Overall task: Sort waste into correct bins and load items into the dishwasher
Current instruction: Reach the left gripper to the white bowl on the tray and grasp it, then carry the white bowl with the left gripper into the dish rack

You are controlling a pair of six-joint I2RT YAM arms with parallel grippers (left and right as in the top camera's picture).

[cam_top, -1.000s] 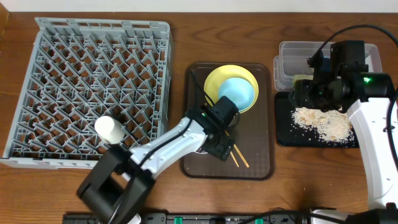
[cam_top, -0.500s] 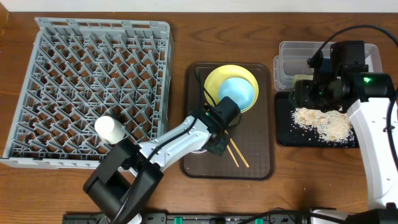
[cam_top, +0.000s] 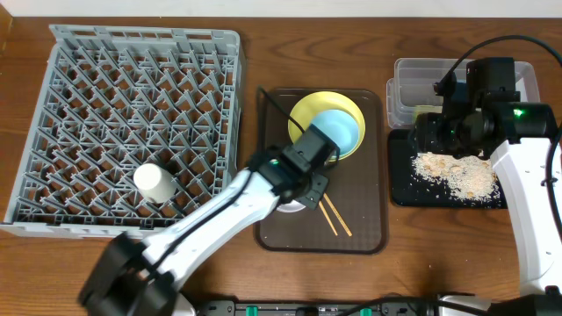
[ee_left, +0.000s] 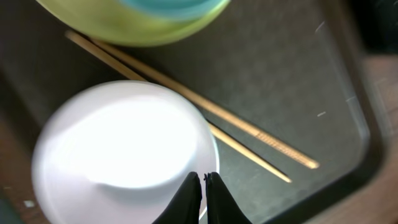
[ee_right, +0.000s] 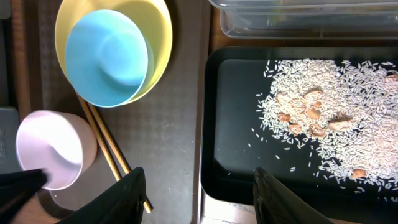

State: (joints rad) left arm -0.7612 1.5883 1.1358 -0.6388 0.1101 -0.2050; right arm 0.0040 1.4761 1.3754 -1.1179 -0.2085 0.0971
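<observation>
My left gripper point(ee_left: 203, 177) is shut on the rim of the white bowl point(ee_left: 118, 149), over the near left part of the brown tray point(cam_top: 360, 230). The wooden chopsticks point(ee_left: 249, 130) lie beside the bowl. Behind them the light blue bowl point(cam_top: 336, 132) sits in the yellow plate point(cam_top: 307, 112). A small white cup point(cam_top: 154, 182) lies in the grey dish rack point(cam_top: 132, 105). My right gripper point(ee_right: 202, 196) hangs open and empty above the left edge of the black tray point(ee_right: 236, 155), which holds the rice crumbs point(ee_right: 317, 112).
The clear tub point(cam_top: 457, 77) stands behind the black tray at the far right, with something greenish inside it. The rack fills the left half of the table. Bare wood shows along the front edge.
My left gripper has shut on the white bowl's rim and the left arm has risen a little. The right arm has stayed put.
</observation>
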